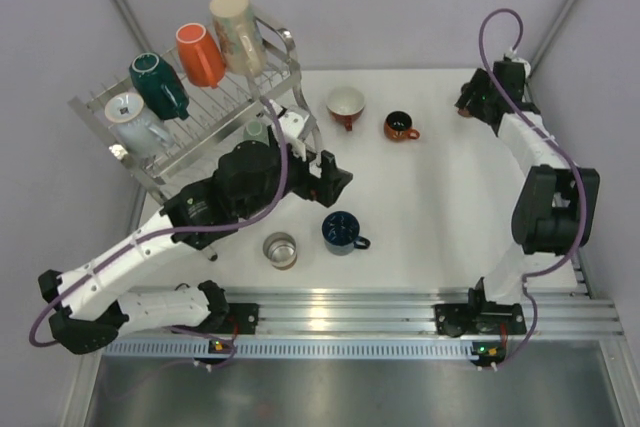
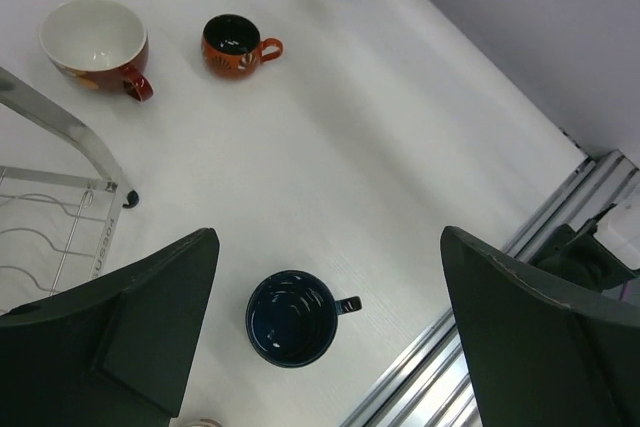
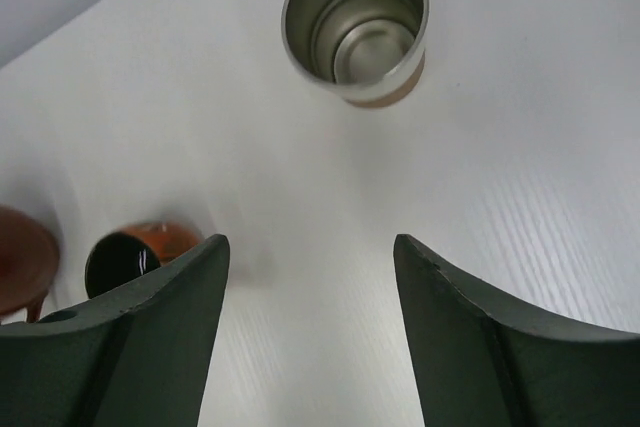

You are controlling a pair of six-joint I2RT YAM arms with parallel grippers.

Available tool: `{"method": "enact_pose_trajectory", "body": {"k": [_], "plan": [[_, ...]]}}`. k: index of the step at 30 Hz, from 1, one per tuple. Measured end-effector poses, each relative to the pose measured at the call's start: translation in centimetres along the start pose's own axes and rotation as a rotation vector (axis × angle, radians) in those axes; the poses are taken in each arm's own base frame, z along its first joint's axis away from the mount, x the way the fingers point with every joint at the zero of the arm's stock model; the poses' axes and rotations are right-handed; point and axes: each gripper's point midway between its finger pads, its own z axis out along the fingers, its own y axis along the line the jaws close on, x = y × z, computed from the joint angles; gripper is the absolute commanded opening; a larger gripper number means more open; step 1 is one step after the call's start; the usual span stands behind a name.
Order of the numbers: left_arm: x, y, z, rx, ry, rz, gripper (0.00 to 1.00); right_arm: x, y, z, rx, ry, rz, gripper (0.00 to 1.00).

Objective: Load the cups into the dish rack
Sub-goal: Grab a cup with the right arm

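Overhead, the left gripper [image 1: 332,175] hung just off the near right corner of the dish rack [image 1: 190,117]. The navy cup [image 1: 342,232] stood upright on the table [image 1: 450,217] just past its fingertips, toward the arm bases, with a steel tumbler [image 1: 280,250] beside it. The left arm was plainly the nearer to both. The right gripper [image 1: 472,97] sat well apart at the far right corner, and whatever lay under it was mostly hidden. A red cup [image 1: 346,105] and a small brown mug [image 1: 400,127] stood between the two grippers.

Through the left wrist camera, the left gripper [image 2: 328,247] had its jaws spread wide and held nothing. The navy cup [image 2: 292,317] lay below the gap, mouth up, somewhat nearer the finger at the view's left, with its handle pointing toward the other finger. A nearly straight descent looked enough to bracket it, though the handle lay along the closing line and could foul a finger.

Through the right wrist camera, the right gripper [image 3: 310,247] also showed parted, empty jaws. A metal cup [image 3: 355,22] with a brown base stood upright ahead of the fingertips, offset slightly toward the finger at the view's right and not yet between the jaws. That arm would probably have to push forward before closing.
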Motion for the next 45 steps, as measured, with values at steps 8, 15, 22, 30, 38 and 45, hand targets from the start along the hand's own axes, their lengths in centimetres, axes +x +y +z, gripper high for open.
{"method": "enact_pose_trajectory", "body": {"k": [8,15,22,30,38,45], "plan": [[-0.9,0.8,-5.5,0.050,-0.129,-0.031,0.98,-3.2,0.2,5.0,0.078,-0.043,0.046,0.63],[-1.3,1.2,-7.9,0.075,-0.204,-0.055,0.98,-0.1,6.5,5.0,-0.095,0.030,-0.112,0.63],[-1.2,1.2,-7.9,0.082,-0.218,-0.058,0.97,3.9,18.1,4.1,-0.345,0.058,-0.277,0.67],[-1.0,1.1,-8.2,0.094,-0.223,-0.083,0.96,8.6,24.2,4.5,-0.398,0.081,-0.343,0.68],[-1.0,1.2,-8.7,0.100,-0.235,-0.098,0.96,11.1,23.2,8.5,-0.230,0.088,-0.286,0.68],[-0.6,1.1,-8.8,0.108,-0.232,-0.108,0.93,12.4,23.9,10.4,-0.235,0.107,-0.257,0.55]]}}
